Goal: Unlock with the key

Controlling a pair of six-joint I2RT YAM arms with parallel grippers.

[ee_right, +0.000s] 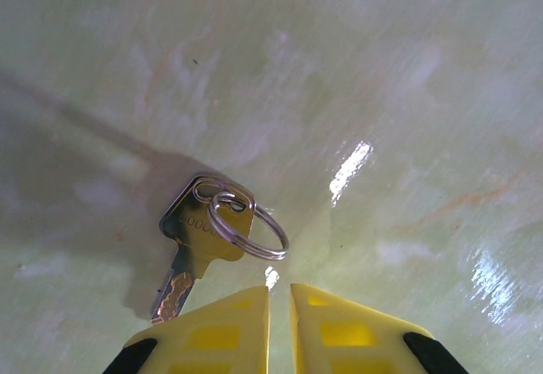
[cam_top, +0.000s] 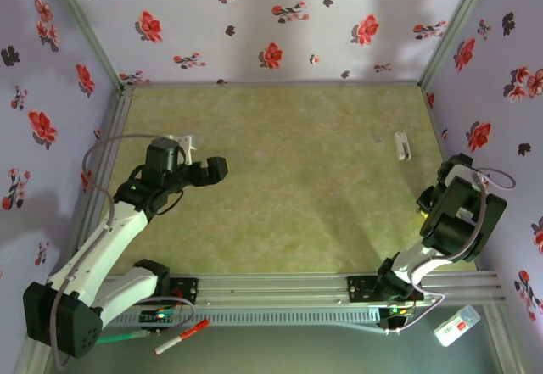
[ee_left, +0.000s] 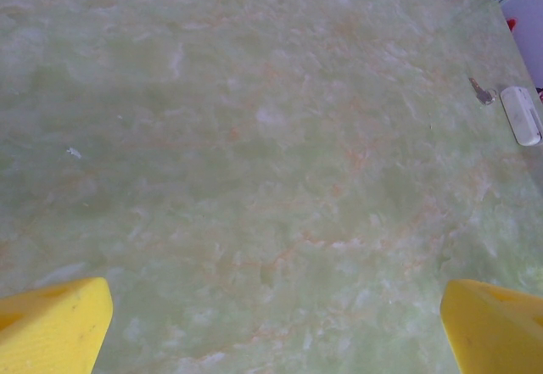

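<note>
Risk: the right pincer [ee_right: 280,306], nearly closed, may grip nothing, because the key [ee_right: 208,230] lies on the table [ee_right: 382,69] with its blade beside one finger [ee_right: 212,332], not between them; the left pincer [ee_left: 271,327] is wide open.

red pen [cam_top: 181,337] | green pen [cam_top: 119,337] | white box [cam_top: 456,325], near edge

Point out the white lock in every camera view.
Top external: white lock right of centre, on the far part of the table.
Left wrist: the lock at the right edge, upper part.
Shared landmark: small grey metal piece just left of it.
</note>
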